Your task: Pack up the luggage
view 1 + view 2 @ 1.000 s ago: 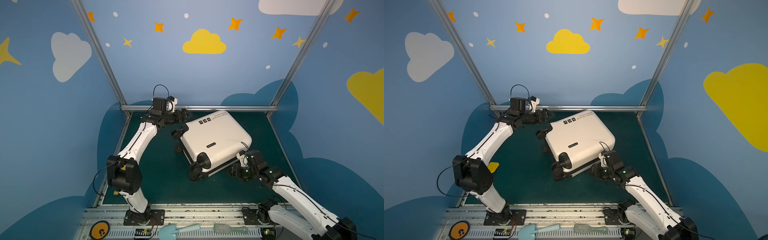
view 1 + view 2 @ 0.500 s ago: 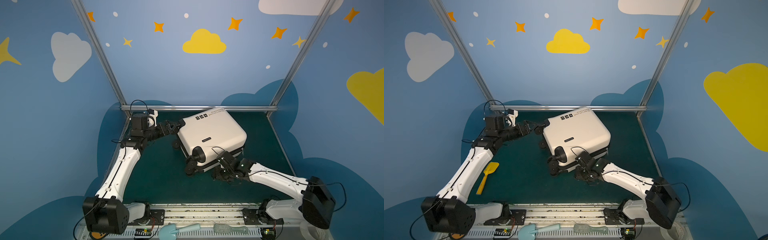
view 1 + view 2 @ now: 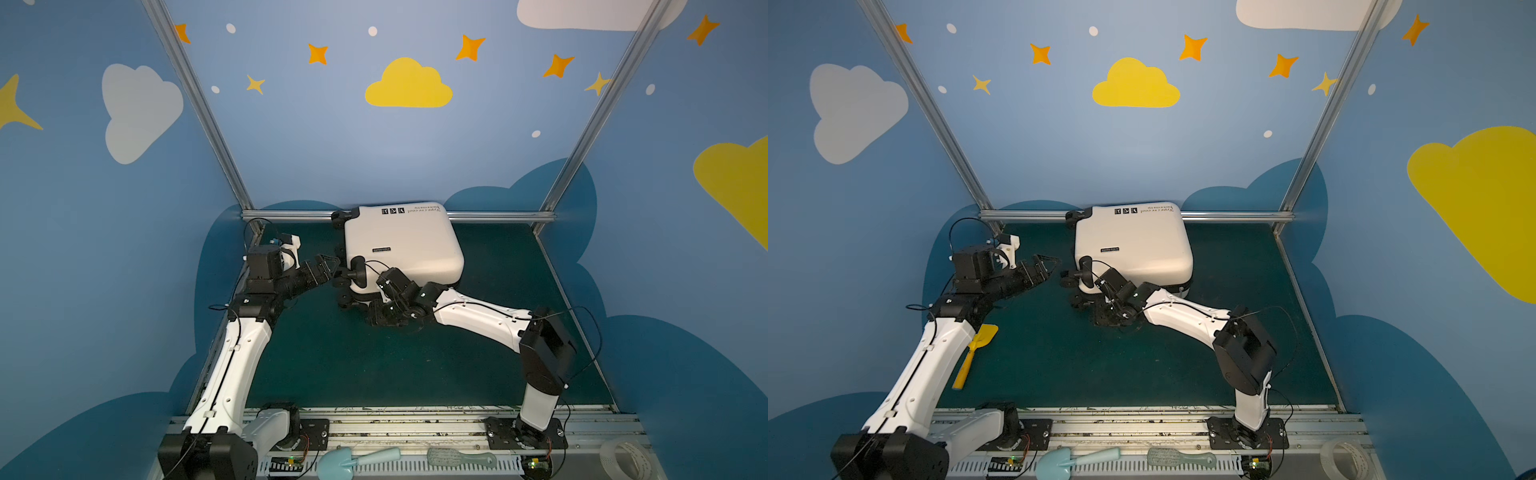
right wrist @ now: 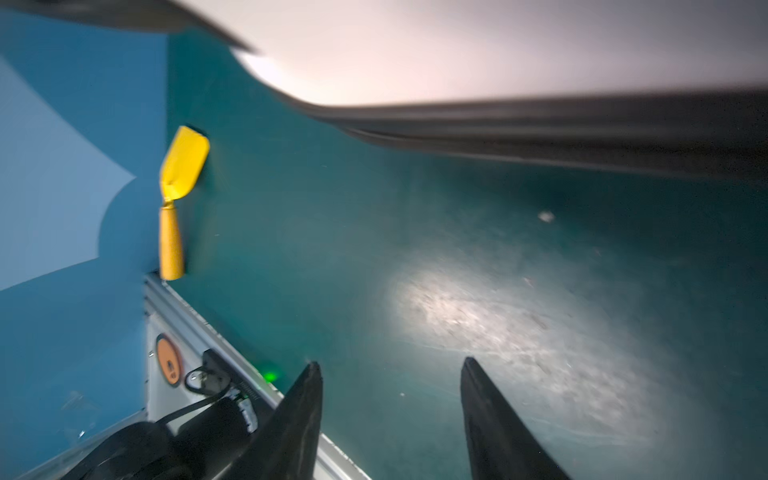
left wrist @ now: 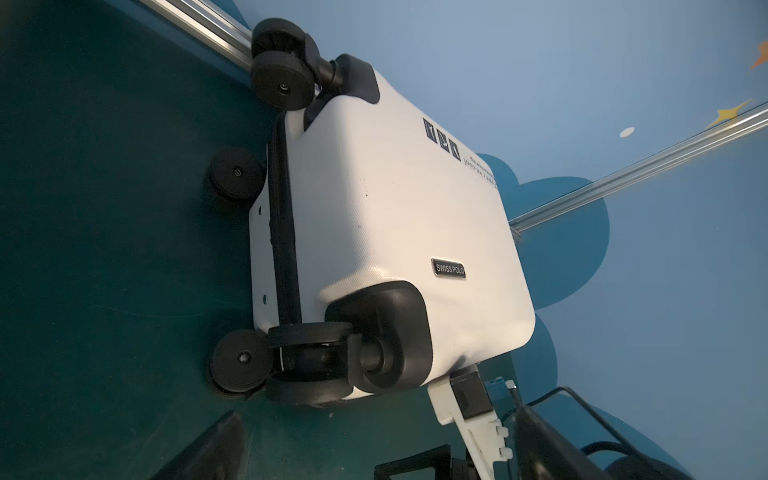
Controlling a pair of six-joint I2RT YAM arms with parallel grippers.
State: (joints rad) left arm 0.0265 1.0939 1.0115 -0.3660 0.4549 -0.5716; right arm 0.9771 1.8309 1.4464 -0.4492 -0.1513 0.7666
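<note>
The luggage is found at the far middle of the green mat. It is laid flat with a broad white face turned up and its black wheels pointed left. In both top views its far-left corner is seen up against the far rail. Black stickers and a line of small text are carried along the far edge of the shell, and a small badge is shown in the left wrist view. A black zipper band is seen between the two halves on the wheel side. Whether it is done up all the way round cannot be told.

The left gripper is held out at the left of the case, level with the near-left wheel. Its jaws are spread wide and nothing is caught between them. A gap to that wheel is shown in a top view.

The right gripper is set low at the near-left corner of the case, down by the mat. In the right wrist view its dark fingers are seen parted to a middling width, with only bare mat between them. The blurred white shell is caught close by. Contact with the case cannot be judged.

A yellow toy shovel is left flat on the mat by the left wall, partly covered by the left arm. Along the near rail, outside the mat, a pale blue shovel, a pale brush and a roll of tape are lined up from left to right.
</note>
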